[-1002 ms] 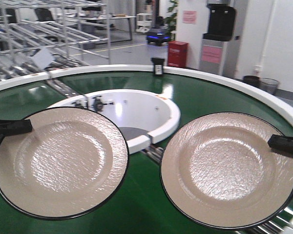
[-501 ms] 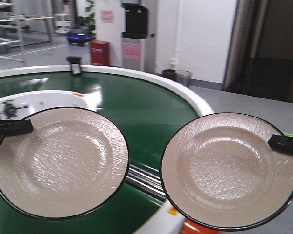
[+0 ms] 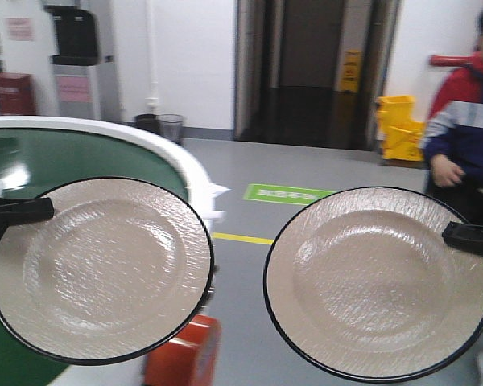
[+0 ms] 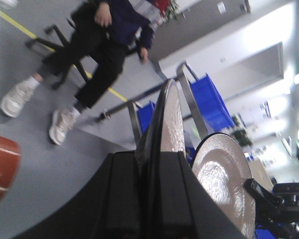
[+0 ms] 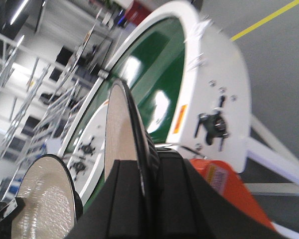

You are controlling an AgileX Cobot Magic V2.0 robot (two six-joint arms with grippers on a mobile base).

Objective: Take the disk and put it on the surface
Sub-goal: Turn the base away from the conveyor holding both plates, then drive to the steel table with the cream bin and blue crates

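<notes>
My left gripper (image 3: 20,211) clamps the left disk (image 3: 105,269) by its rim, over the belt (image 3: 64,153) edge. My right gripper (image 3: 467,237) clamps the right disk (image 3: 378,281) by its rim, over the floor (image 3: 237,273).

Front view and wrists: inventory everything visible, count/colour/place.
left disk: 1, beige, black rim, front-left, held in the air
right disk: 1, same colours, front-right, held in the air
conveyor: 1, green belt, white rim, left
orange-red part: 1, below the conveyor rim
water dispenser: 1, black and grey, back wall left
waste bins: 2, dark, by that wall
mop bucket: 1, yellow, back right
floor sign: 1, yellow, in the doorway
person: 1, red, white and navy jacket, right edge
left gripper: black, shut on left disk's rim
right gripper: black, shut on right disk's rim
</notes>
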